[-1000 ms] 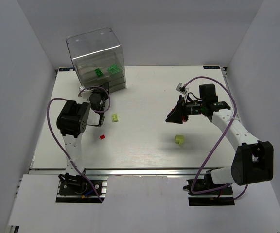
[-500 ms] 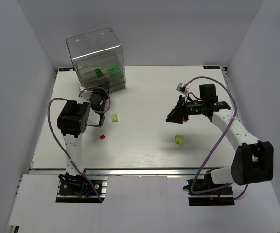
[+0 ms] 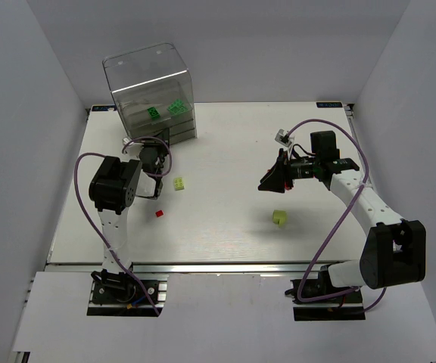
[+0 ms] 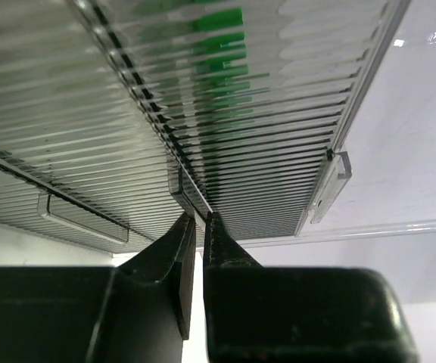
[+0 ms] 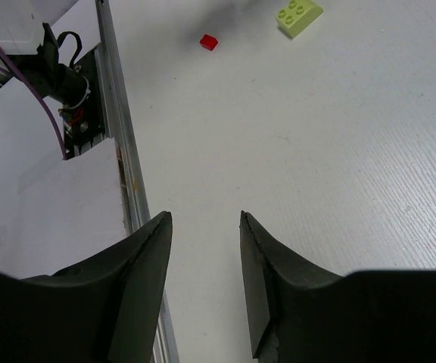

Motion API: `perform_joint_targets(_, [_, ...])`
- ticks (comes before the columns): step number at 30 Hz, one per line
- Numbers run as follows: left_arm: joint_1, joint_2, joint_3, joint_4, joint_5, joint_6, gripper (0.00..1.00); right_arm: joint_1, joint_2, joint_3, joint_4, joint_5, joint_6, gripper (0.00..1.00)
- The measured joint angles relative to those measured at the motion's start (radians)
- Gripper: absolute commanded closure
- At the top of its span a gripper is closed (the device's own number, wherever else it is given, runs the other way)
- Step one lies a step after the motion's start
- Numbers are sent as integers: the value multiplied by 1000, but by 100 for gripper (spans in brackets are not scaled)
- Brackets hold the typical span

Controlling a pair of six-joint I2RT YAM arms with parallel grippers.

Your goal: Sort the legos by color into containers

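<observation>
The clear cabinet (image 3: pixel 151 92) of containers stands at the back left, with green legos (image 3: pixel 177 107) showing inside it. My left gripper (image 3: pixel 160 142) is at its middle drawer. In the left wrist view the jaws (image 4: pixel 200 218) stand nearly together, pinching the drawer's thin clear lip (image 4: pixel 180 181); green legos (image 4: pixel 219 21) show through the ribbed plastic above. On the table lie a small yellow-green lego (image 3: pixel 179 182), a red lego (image 3: pixel 159 214) and a bigger yellow-green lego (image 3: pixel 280 217). My right gripper (image 3: pixel 267 184) hovers open and empty at mid-right (image 5: pixel 203 219), with the red lego (image 5: pixel 209 41) and the small yellow-green lego (image 5: pixel 300 15) ahead of it.
A small white-grey piece (image 3: pixel 282 137) sits beside the right arm's cable. The table's near edge carries a metal rail (image 5: pixel 119 136). White walls close in the table on three sides.
The left jaws have narrowed onto the drawer's lip. Neither arm has shifted in the top view, and the loose legos lie where they were.
</observation>
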Motion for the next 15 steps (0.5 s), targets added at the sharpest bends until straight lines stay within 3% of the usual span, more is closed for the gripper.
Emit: perform_joint_targets(15, [-24, -57, -164, 107, 29, -27, 100, 0, 0, 0, 0, 1, 0, 54])
